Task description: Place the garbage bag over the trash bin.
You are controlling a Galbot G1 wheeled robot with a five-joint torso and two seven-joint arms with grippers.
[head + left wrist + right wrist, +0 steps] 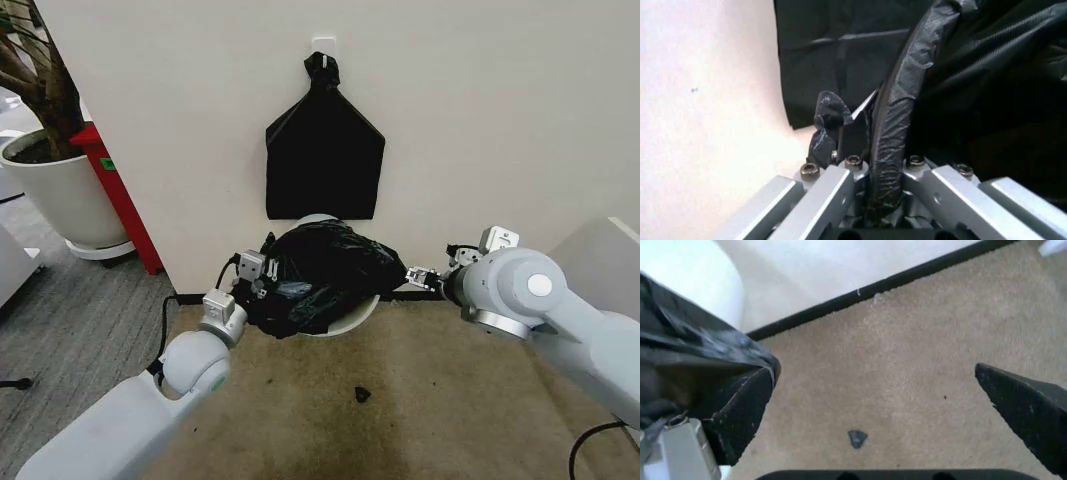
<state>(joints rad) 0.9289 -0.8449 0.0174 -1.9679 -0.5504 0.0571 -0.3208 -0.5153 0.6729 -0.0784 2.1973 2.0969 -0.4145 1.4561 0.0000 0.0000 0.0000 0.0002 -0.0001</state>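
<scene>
Head view: garbage bag [325, 275] stretched sideways across trash bin [350, 318], left gripper [262, 285] gripping.

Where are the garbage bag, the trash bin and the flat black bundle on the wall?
garbage bag [325, 275]: head view, middle of the crinkled plastic.
trash bin [352, 322]: head view, bare white rim below the bag.
flat black bundle [324, 160]: head view, centre of its smooth face.
</scene>
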